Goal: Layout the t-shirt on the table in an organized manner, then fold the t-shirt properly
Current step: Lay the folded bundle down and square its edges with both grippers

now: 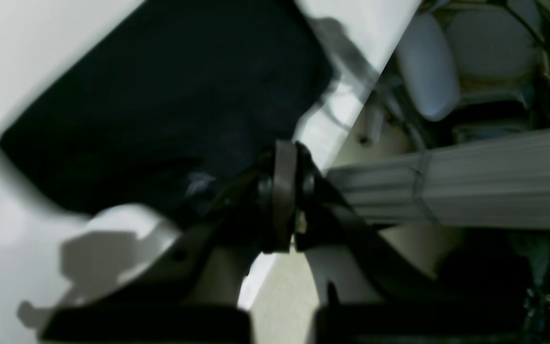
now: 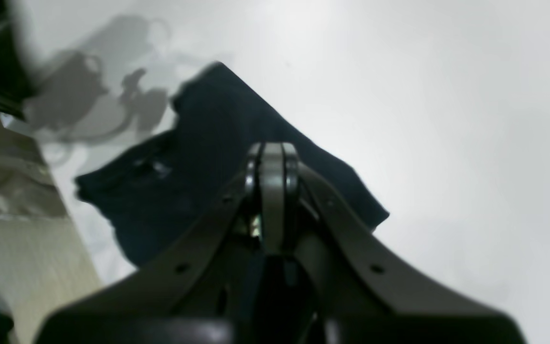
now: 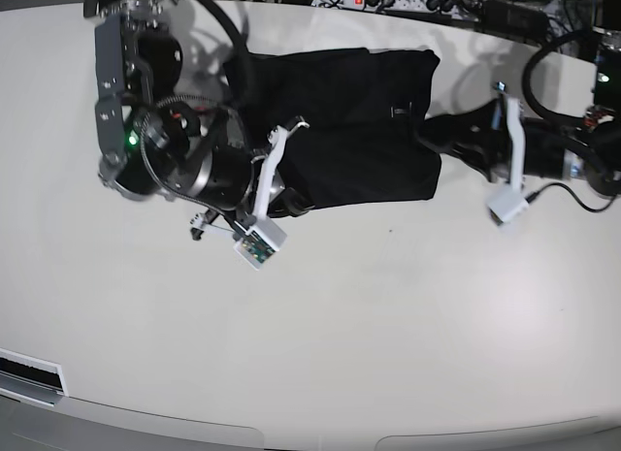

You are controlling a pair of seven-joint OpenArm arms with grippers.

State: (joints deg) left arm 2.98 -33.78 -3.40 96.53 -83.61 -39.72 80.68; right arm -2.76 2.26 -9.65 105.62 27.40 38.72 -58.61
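The black t-shirt [image 3: 340,131] lies as a rough rectangle on the far middle of the white table [image 3: 388,325]. My right gripper [image 3: 294,124] hangs over the shirt's left part. In the right wrist view its fingers [image 2: 272,150] are shut, above the t-shirt [image 2: 208,157], with no fabric seen between them. My left gripper [image 3: 427,133] is at the shirt's right edge. In the blurred left wrist view it [image 1: 284,153] is shut beside the t-shirt [image 1: 160,105], and a pale tag mark [image 1: 198,181] shows. Whether it pinches fabric cannot be told.
A power strip and cables [image 3: 388,0] run along the table's far edge. The table edge [image 1: 365,100] runs close to my left gripper, with a pale seat [image 1: 428,71] and grey slats [image 1: 470,177] beyond. A vent [image 3: 29,373] sits front left.
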